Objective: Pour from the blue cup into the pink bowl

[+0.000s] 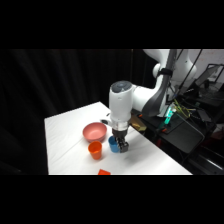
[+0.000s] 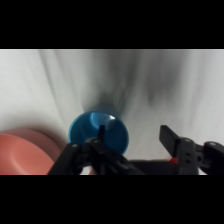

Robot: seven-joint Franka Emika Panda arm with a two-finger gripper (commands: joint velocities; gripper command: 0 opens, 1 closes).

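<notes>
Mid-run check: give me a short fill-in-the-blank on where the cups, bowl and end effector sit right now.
1. The end effector is down at the ____ cup.
2. The cup standing apart at the table's near side is ____.
3. In the wrist view, the blue cup stands ____, its open mouth facing the camera.
4. In the wrist view, the pink ____ lies at the lower left.

Missing words: blue; orange; upright; bowl

A glossy plastic sheen is shown by the blue cup point(image 2: 97, 131), a smooth matt plastic look by the pink bowl point(image 2: 22, 152), and soft creased cloth by the table point(image 2: 165, 85).
</notes>
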